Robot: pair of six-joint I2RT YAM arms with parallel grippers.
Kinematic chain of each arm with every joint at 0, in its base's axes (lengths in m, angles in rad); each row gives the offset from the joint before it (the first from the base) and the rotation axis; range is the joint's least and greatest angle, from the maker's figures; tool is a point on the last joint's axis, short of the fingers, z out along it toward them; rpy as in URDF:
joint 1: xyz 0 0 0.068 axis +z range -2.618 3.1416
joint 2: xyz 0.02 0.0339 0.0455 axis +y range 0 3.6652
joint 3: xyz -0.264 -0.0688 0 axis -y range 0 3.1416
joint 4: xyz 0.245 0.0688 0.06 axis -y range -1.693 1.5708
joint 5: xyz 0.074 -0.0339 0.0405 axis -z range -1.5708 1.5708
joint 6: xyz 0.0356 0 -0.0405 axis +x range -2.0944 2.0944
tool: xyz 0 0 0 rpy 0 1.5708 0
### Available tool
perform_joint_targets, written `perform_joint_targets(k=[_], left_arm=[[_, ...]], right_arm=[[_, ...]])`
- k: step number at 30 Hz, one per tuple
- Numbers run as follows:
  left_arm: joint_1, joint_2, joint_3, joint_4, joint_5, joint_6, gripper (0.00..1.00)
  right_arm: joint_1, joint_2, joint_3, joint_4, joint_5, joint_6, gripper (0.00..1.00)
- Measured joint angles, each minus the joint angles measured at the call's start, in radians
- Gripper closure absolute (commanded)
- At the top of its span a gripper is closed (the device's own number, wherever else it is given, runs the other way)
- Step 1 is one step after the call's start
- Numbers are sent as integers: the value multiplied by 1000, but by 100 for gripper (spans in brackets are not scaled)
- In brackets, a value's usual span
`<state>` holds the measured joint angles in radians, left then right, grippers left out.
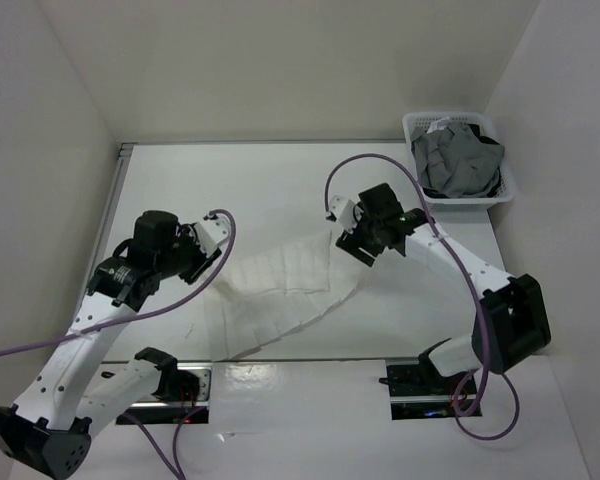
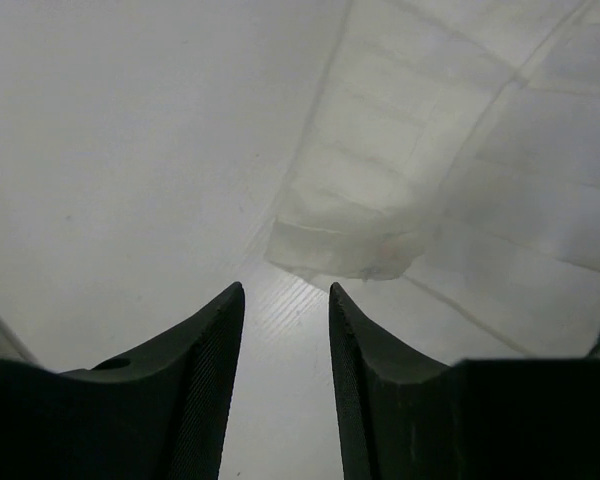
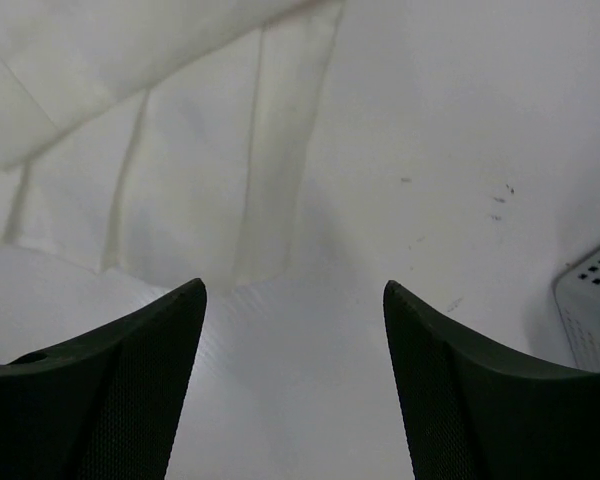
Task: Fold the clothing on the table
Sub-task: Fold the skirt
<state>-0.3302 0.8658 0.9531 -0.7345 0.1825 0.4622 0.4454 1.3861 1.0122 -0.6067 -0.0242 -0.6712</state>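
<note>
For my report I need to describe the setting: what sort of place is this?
Probably a robot test cell in a lab: a left arm and a right arm bolted to a white table, plain white walls around it, and a basket holding a grey garment.

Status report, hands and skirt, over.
Left hand open, empty. Right hand open, empty. Skirt lies on table between them. Basket in far corner, apart.

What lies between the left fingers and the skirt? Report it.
Bare table only, in the left wrist view: the skirt corner lies just past the open fingers.
</note>
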Motion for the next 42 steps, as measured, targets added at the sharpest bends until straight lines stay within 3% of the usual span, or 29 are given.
perform_joint_targets(k=[6, 11, 20, 28, 42], left_arm=[[5, -3, -27, 51, -189, -124, 45], [56, 63, 52, 88, -288, -267, 34], [314, 228, 102, 205, -286, -459, 28], [558, 442, 106, 184, -262, -537, 28], [610, 406, 106, 175, -228, -550, 28]], right_arm=[[153, 122, 96, 32, -26, 87, 24], [332, 210, 133, 50, -19, 121, 24], [603, 299, 165, 121, 49, 132, 25], [629, 357, 166, 186, 76, 124, 26], [632, 471, 185, 283, 94, 89, 30]])
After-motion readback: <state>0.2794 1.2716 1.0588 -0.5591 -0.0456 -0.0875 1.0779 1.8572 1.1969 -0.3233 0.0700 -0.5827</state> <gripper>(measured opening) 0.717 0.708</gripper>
